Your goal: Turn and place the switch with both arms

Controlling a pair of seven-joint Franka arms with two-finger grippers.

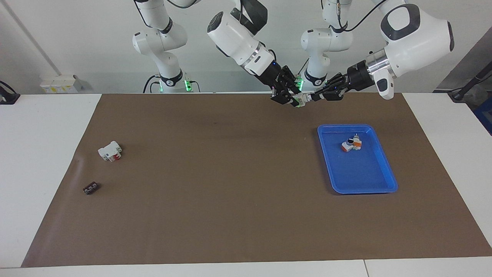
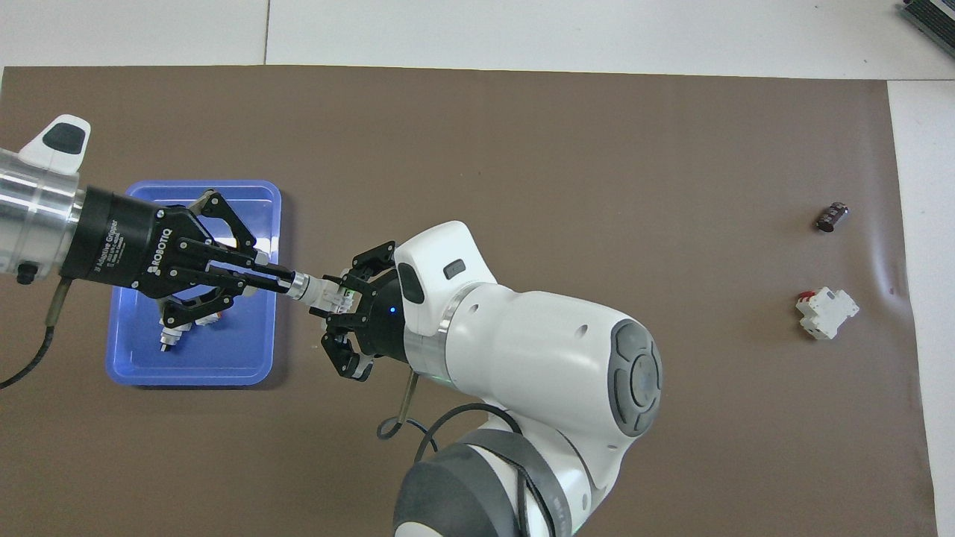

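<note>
The switch is a small white-grey part with green marks. It is held in the air between the two grippers, over the brown mat beside the blue tray. My left gripper reaches over the tray and is shut on the switch's dark knob end. My right gripper faces it and is opening around the switch's white body. Both grippers slant down, tip to tip.
A white-and-orange part with a dark cap lies in the tray and is partly hidden under my left gripper in the overhead view. A blocky white part with a red patch and a small dark part lie at the right arm's end.
</note>
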